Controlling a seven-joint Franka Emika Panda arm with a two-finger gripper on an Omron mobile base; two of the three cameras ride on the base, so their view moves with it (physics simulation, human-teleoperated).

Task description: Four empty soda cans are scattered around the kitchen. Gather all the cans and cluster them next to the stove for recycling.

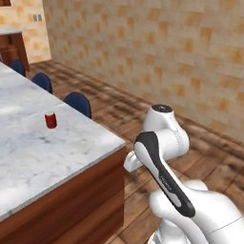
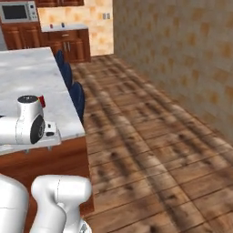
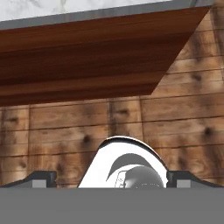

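Observation:
A red soda can [image 1: 50,120] stands upright on the marble island counter [image 1: 28,147], near its far edge; in the right base view it [image 2: 42,101] peeks out from behind my arm. My gripper [image 3: 111,180] hangs low beside the island's corner and points down at the wood floor, well away from the can. Its fingertips [image 3: 41,179] stand wide apart with nothing between them, so it is open. The island's brown wood side [image 3: 87,57] crosses the top of the hand view. The stove is out of view.
Blue stools [image 1: 78,103] line the island's far side. A tan tiled wall [image 1: 167,52] runs along the right, with open plank floor [image 2: 150,136] before it. Wood cabinets [image 2: 68,43] and a microwave [image 2: 17,12] stand at the back.

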